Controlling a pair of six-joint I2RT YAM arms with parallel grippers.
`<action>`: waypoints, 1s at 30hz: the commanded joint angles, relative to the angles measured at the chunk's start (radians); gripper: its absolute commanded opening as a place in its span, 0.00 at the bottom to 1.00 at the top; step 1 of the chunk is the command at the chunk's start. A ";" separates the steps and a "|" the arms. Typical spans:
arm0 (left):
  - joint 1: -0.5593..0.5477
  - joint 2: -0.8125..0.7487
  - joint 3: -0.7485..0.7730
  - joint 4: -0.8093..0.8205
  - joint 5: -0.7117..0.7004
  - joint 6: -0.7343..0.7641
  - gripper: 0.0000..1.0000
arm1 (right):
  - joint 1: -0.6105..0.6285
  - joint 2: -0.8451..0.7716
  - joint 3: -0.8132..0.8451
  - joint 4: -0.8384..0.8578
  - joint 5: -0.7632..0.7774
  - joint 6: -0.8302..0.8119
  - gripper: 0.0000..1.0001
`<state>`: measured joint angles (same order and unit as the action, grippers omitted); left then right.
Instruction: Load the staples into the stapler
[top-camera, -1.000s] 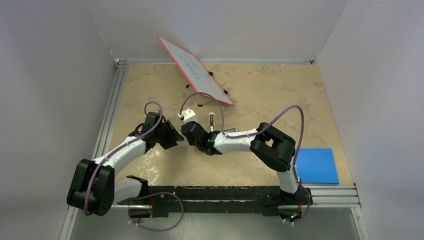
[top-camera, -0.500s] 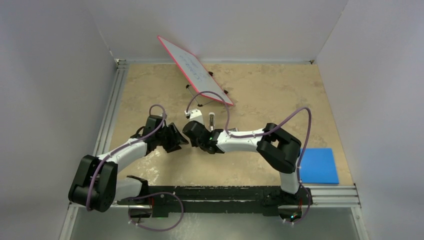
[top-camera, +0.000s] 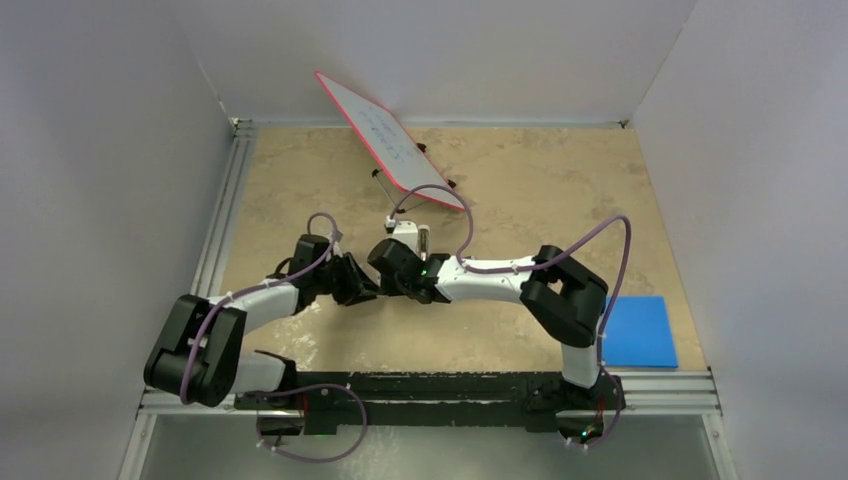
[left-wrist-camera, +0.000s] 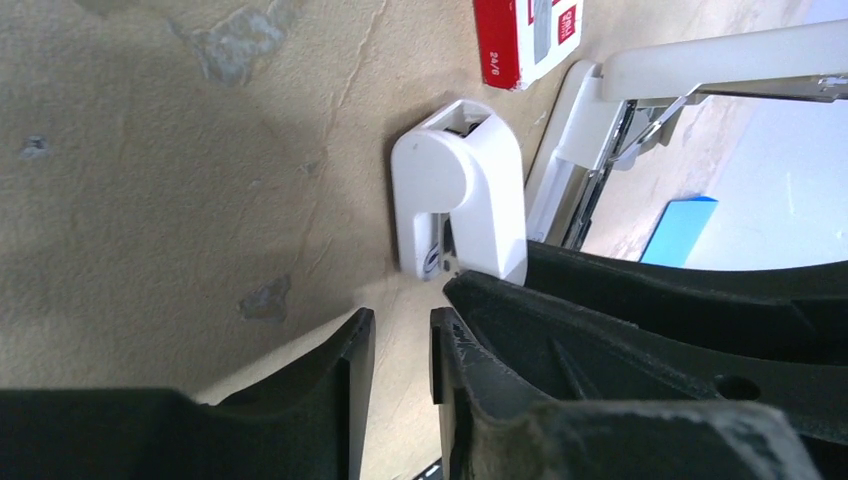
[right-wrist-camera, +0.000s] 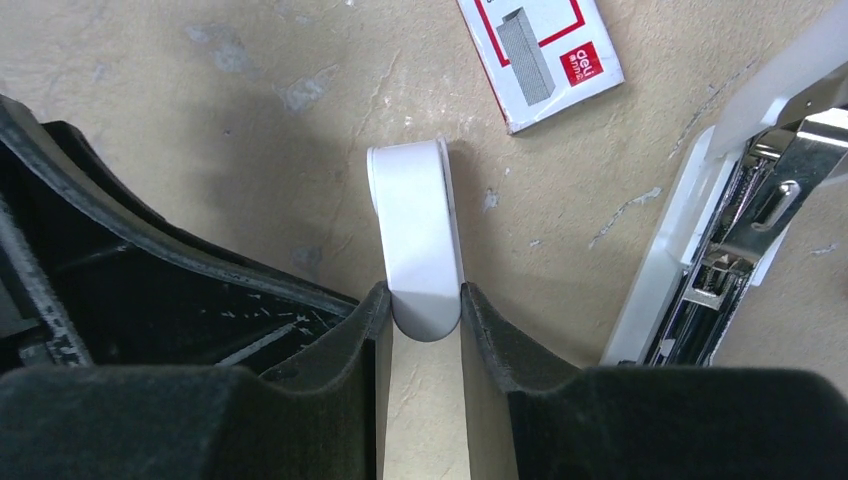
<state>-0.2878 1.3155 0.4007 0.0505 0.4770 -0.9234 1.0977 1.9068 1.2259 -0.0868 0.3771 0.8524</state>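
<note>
The white stapler (right-wrist-camera: 412, 235) lies hinged open on the table. My right gripper (right-wrist-camera: 420, 310) is shut on a small white staple remover, and the stapler with the metal magazine (right-wrist-camera: 725, 235) lies to the right. The red and white staples box (right-wrist-camera: 540, 50) lies flat just beyond. In the left wrist view, my left gripper (left-wrist-camera: 400, 340) is narrowly open and empty, just short of the staple remover, with the staples box (left-wrist-camera: 525, 35) farther off. From above, the left gripper (top-camera: 368, 290) sits close to the left of the right gripper (top-camera: 402, 250) and the stapler (top-camera: 405, 232).
A red-framed whiteboard (top-camera: 390, 140) leans on a stand at the back. A blue pad (top-camera: 640, 330) lies at the front right. Both arms crowd together at the table's middle left.
My left gripper has moved right, closer to the right gripper. The right gripper, still holding the staple remover, has shifted slightly toward the front.
</note>
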 joint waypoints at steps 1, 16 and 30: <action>0.007 0.027 -0.003 0.098 0.041 -0.023 0.23 | 0.005 -0.066 -0.005 0.008 -0.064 0.089 0.15; 0.007 0.072 -0.037 0.217 0.086 -0.053 0.24 | 0.003 -0.107 -0.038 0.051 -0.200 0.117 0.14; 0.007 0.065 -0.068 0.287 0.113 -0.068 0.03 | -0.017 -0.160 -0.069 0.082 -0.232 0.166 0.13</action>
<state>-0.2836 1.3842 0.3412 0.2276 0.5812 -0.9829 1.0695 1.8343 1.1538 -0.0914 0.2329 0.9596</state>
